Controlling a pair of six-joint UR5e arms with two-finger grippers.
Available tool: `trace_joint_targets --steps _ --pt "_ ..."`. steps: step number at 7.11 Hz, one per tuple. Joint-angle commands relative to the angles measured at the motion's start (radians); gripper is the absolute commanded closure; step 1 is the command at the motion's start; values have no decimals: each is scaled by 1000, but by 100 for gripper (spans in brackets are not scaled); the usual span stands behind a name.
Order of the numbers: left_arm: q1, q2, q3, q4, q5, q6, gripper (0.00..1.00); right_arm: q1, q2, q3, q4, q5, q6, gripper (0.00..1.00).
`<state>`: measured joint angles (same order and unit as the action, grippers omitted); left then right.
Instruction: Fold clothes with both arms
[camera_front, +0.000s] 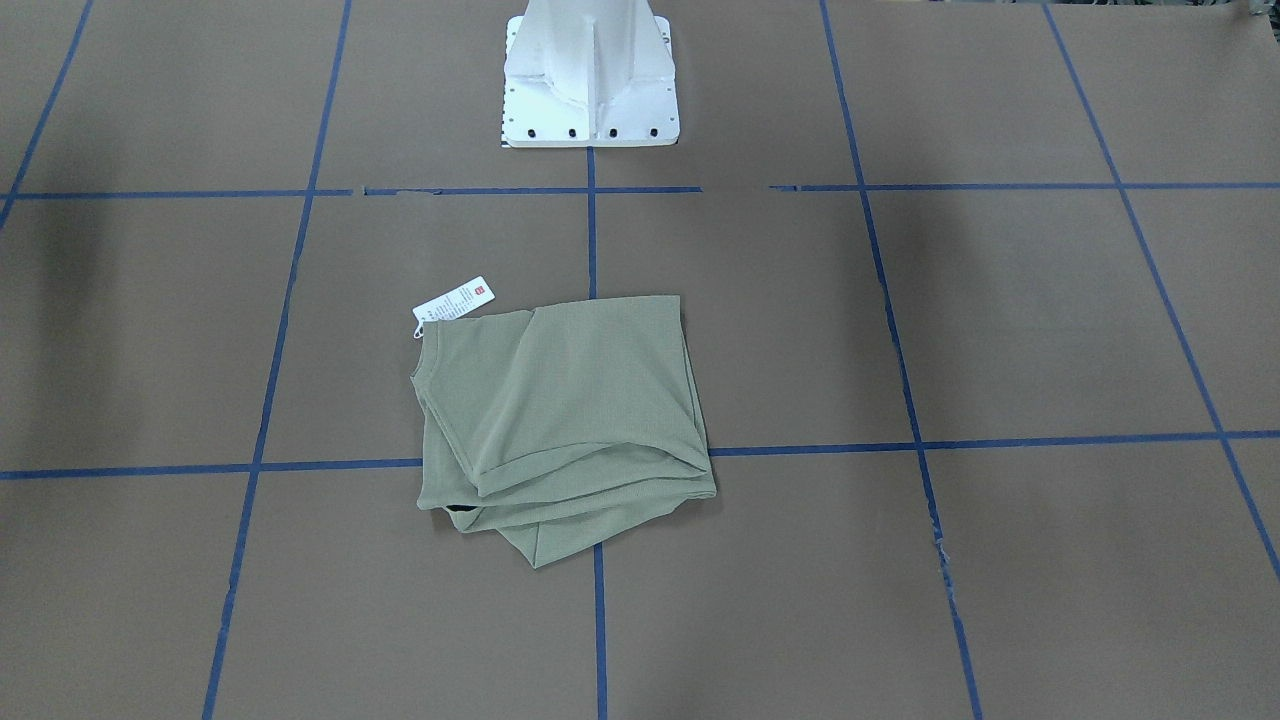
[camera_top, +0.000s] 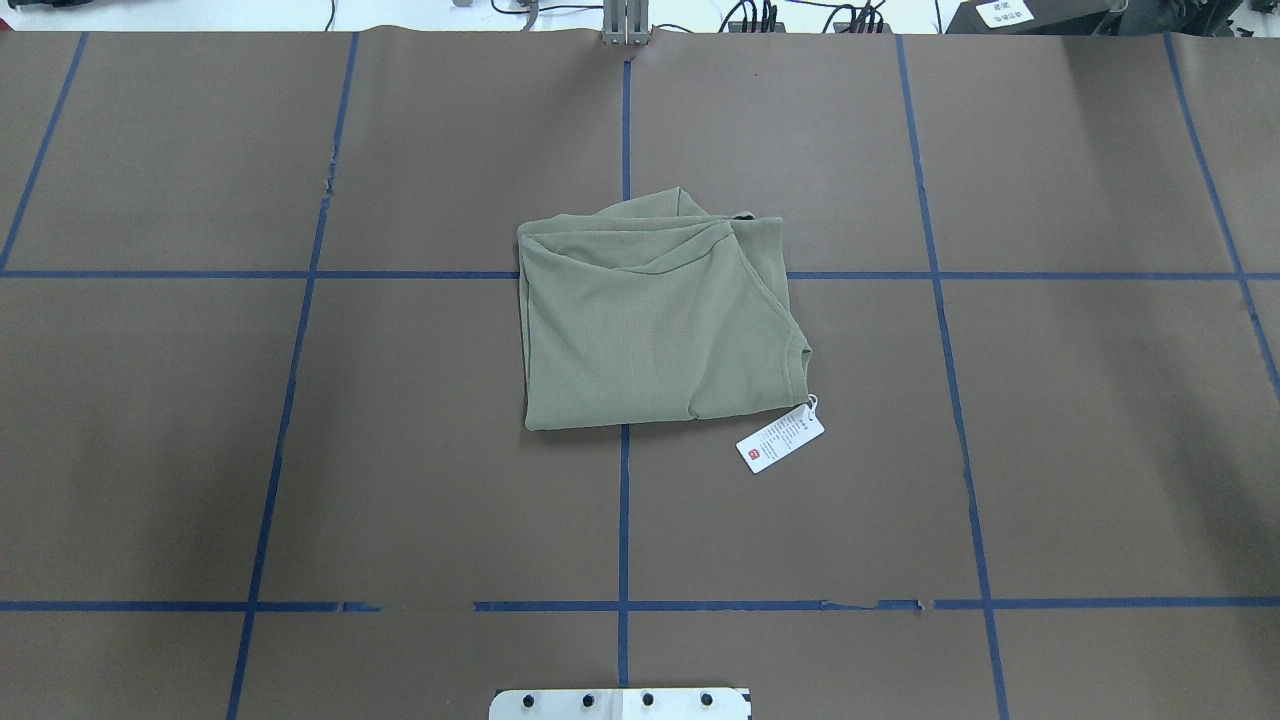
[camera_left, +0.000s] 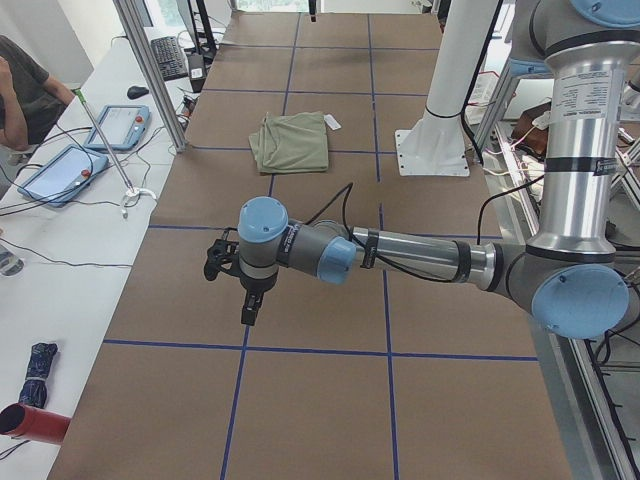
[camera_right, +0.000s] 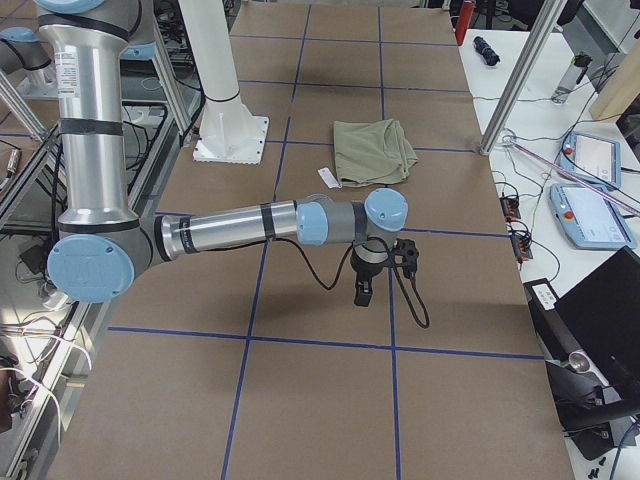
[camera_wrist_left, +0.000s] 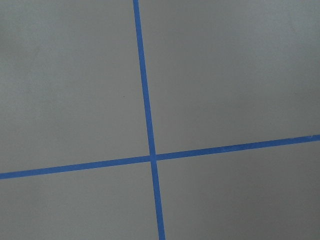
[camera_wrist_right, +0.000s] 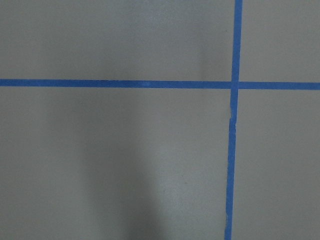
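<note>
Facing the robot, we see the folded shirt (camera_front: 560, 420) lying mid-table (camera_front: 1000, 320) over a crossing of blue tape lines (camera_front: 592, 230). Its hang tag (camera_front: 455, 302) pokes out of the corner nearest the white pedestal base (camera_front: 590, 75), and bare table runs wide on every side.

From overhead, the shirt's near edge lies straight. Its far edge is bunched in layered folds.

From the table's left end, the left arm (camera_left: 400, 255) reaches low, and the left gripper (camera_left: 249, 308) points down over bare table, well apart from the shirt. We cannot tell how its jaws stand.

From the right end, the right arm (camera_right: 230, 225) and right gripper (camera_right: 363, 292) mirror this, and again we cannot tell.

Both wrist views show only table and tape.
</note>
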<state>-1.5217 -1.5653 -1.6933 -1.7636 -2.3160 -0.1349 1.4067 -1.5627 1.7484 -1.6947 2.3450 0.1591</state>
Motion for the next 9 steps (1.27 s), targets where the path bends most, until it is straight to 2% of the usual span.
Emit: trace_joint_targets --steps 1,2,9 --pt "3 -5 -37 203 1 1 0 0 1 -6 0 0 -1 0" --pt "3 -12 -42 263 1 1 0 0 0 -6 0 0 -1 0" --pt "5 -7 -35 257 -2 3 0 0 3 -6 1 2 -1 0"
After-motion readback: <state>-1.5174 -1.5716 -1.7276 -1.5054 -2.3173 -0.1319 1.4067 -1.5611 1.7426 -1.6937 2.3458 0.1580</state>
